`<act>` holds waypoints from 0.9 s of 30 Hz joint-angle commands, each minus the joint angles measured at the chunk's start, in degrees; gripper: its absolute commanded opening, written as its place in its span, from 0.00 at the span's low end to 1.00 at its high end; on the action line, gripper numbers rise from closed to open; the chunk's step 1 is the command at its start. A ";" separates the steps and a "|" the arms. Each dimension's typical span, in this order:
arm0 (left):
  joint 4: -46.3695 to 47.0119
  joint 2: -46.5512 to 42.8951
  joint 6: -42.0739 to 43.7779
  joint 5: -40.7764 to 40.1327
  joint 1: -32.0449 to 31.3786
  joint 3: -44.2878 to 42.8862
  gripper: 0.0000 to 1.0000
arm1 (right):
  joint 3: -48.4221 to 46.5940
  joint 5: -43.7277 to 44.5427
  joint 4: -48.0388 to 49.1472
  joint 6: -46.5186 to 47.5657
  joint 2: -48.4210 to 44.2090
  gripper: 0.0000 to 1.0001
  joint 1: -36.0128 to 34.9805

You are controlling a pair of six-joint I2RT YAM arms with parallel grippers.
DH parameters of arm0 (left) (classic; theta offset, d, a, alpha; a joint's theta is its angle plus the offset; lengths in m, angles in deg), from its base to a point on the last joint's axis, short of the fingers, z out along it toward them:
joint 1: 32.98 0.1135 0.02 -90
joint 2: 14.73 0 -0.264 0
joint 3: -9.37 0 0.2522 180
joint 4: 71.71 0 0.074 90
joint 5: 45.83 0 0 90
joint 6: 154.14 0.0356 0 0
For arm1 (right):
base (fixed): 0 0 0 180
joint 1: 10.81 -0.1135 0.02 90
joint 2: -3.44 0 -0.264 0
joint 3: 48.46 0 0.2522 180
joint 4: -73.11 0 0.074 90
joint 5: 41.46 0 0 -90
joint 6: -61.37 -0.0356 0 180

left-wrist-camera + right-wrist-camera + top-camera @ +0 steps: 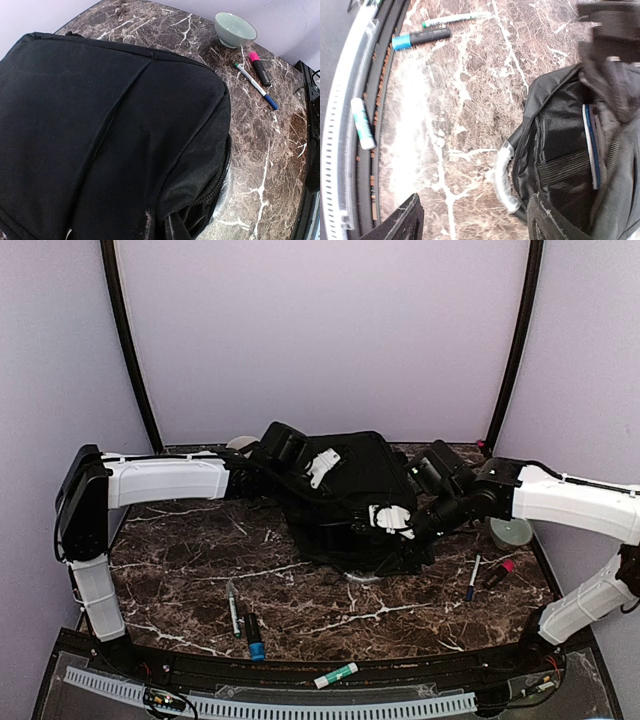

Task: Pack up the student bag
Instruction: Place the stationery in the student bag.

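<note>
Two robot arms meet at one black backpack [345,495] lying in the middle of a marble-patterned table [180,570]. The right claw [475,217] stands with its two fingers wide apart, gripping nothing, at the backpack's unzipped mouth. One finger is over bare table and the other over the bag, with the edge of the opening between them. Just ahead of that claw, inside the opening, one thin blue-edged flat item [590,145] stands against the lining. The left claw [325,470] sits over the top of the backpack; its fingers are hidden, so it cannot be told whether it is open or closed. Ahead of the left claw, past the backpack's far edge, lie three things: one pale green bowl [235,29], one blue-tipped pen [256,86] and one pink-capped marker [260,68], the pen and marker just beside each other. Well apart from the right claw, toward the near edge of the table, lie three more. These are one green-tipped pen [455,19], one blue-capped marker [420,37] just beside it, and one white-and-green stick [362,122] at the very edge.
</note>
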 commanded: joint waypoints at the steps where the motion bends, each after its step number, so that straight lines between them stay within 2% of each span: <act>1: 1.76 2.90 -0.78 0.05 0.84 2.59 0.09 | -3.66 -10.23 -3.08 -2.81 -1.15 0.70 4.68; 7: 3.48 5.10 -1.20 2.59 0.84 3.56 0.16 | -3.92 -13.36 2.46 -6.80 -0.82 0.72 12.08; 10: 3.14 3.33 -0.91 4.42 0.84 2.94 0.31 | -3.78 -14.55 9.66 -12.05 1.13 0.74 15.94; 13: 3.50 -0.27 0.44 1.95 0.84 3.40 0.45 | -6.36 -14.89 12.83 -15.20 6.09 0.74 18.07; 18: 0.72 -6.43 3.01 -1.13 0.84 5.37 0.57 | -10.83 -13.79 17.65 -20.52 14.35 0.72 19.35; 21: -0.01 -10.49 3.15 -2.53 0.84 9.38 0.66 | -14.03 -12.20 20.72 -22.74 19.91 0.70 19.32; 27: 5.52 -20.30 0.23 -5.32 0.97 22.51 0.75 | -26.28 -11.45 17.64 -26.06 34.00 0.68 19.39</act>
